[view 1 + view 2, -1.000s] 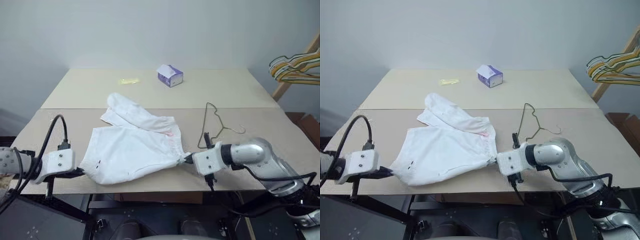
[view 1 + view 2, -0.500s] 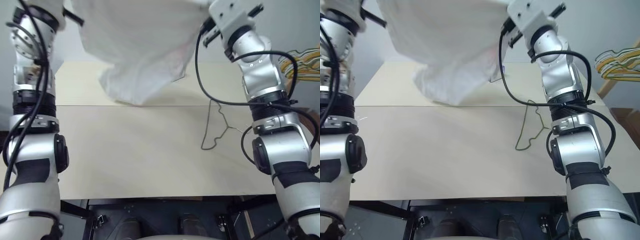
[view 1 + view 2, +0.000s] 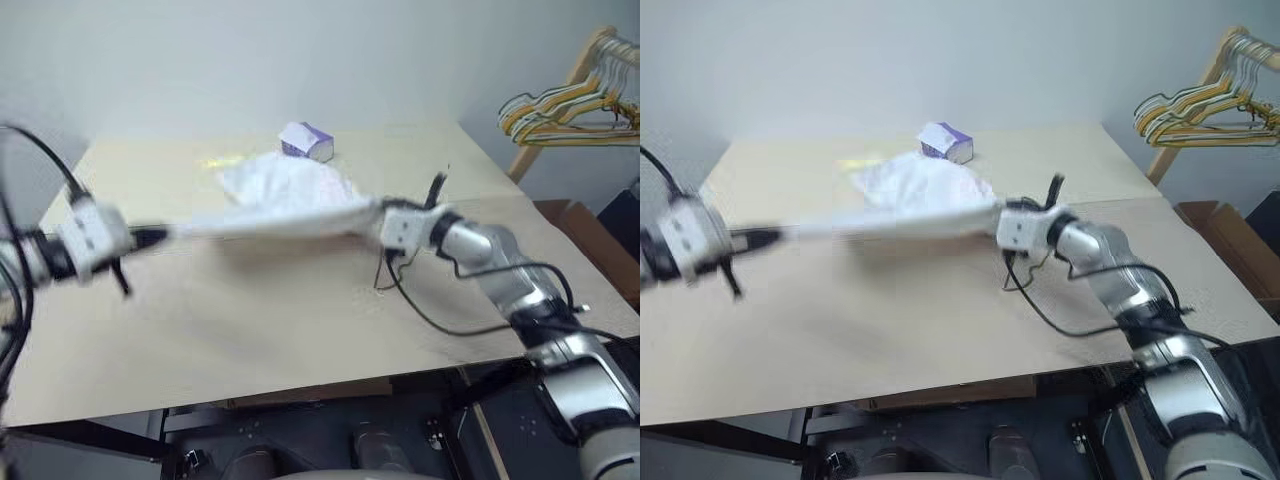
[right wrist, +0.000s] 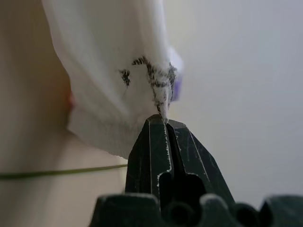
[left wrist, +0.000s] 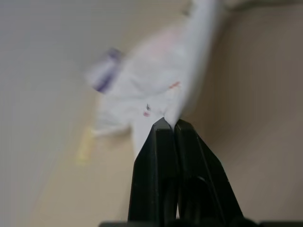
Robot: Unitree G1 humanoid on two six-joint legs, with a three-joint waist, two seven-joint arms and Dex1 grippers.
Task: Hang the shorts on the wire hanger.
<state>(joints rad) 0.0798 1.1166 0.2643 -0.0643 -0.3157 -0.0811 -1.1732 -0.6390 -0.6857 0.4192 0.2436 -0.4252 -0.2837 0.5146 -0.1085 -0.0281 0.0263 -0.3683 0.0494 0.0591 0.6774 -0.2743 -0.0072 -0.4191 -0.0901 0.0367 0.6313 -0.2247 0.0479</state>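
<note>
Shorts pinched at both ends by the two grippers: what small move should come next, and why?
Probably lower the shorts flat onto the table, beside the wire hanger. The left gripper and right gripper are both shut on the cloth, stretched between them above the table, and the hanger lies partly under the right gripper, not yet threaded.

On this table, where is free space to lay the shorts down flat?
The near half of the table, in front of the shorts stretched between both claws, is bare. The far part is crowded: tissue box behind, wire hanger under the right claw.
</note>
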